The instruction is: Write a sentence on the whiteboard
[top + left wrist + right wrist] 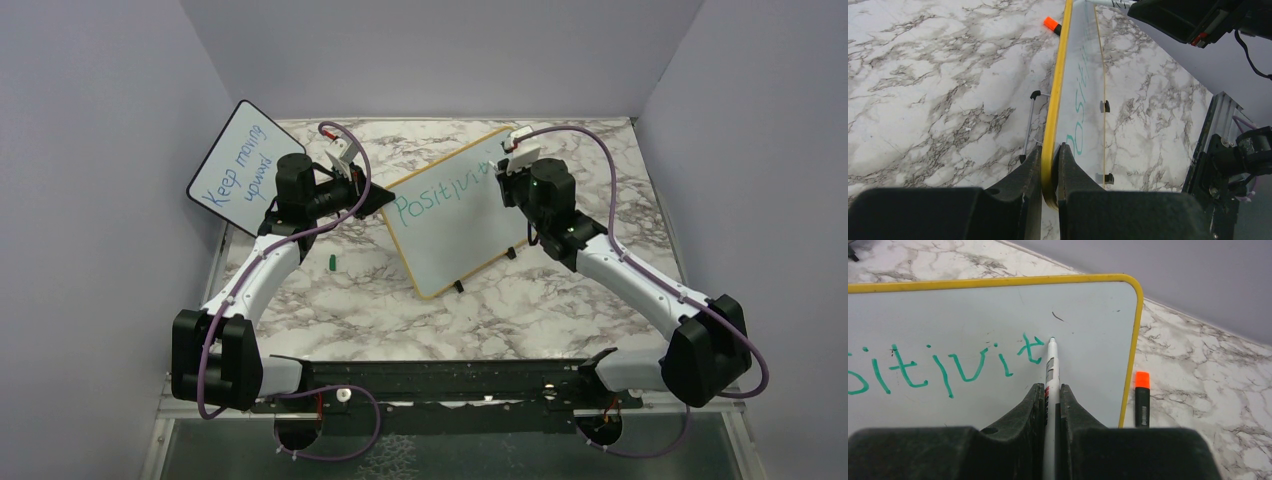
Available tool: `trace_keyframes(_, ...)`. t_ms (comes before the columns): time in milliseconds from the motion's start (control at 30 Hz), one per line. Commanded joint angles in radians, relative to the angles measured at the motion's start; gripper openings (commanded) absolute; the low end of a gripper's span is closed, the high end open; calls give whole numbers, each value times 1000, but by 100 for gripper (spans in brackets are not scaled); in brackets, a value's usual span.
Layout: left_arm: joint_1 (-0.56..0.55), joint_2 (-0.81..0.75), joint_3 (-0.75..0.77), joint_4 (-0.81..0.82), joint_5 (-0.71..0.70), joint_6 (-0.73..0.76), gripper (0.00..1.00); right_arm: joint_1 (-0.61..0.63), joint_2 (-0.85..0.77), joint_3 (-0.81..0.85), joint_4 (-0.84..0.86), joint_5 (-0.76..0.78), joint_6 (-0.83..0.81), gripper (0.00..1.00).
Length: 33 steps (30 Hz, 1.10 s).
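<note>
Clamping the board (1080, 65), the left gripper (1049, 165) steadies it; the right gripper (1051, 395) pinches the marker (1050, 362). Pressing hard could tip it.

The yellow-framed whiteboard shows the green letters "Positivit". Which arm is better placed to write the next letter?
Right. The right gripper holds the white marker, its tip beside the last green letter on the yellow-framed whiteboard. The left gripper only clamps that board's frame.
</note>
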Motion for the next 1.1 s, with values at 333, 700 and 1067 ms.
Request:
trace_keyframes(333,-17,30,-18,-114,-44,85,0,-12,-30,-36,-33,29,3,0)
trace_keyframes(700,-17,29,-19,-112,-45,84,0,-21,-22,13,-2,37,-13,0)
trace_keyframes(1067,-17,32,-19,-114,-44,84,0,-29,11,56,24,24,-18,0)
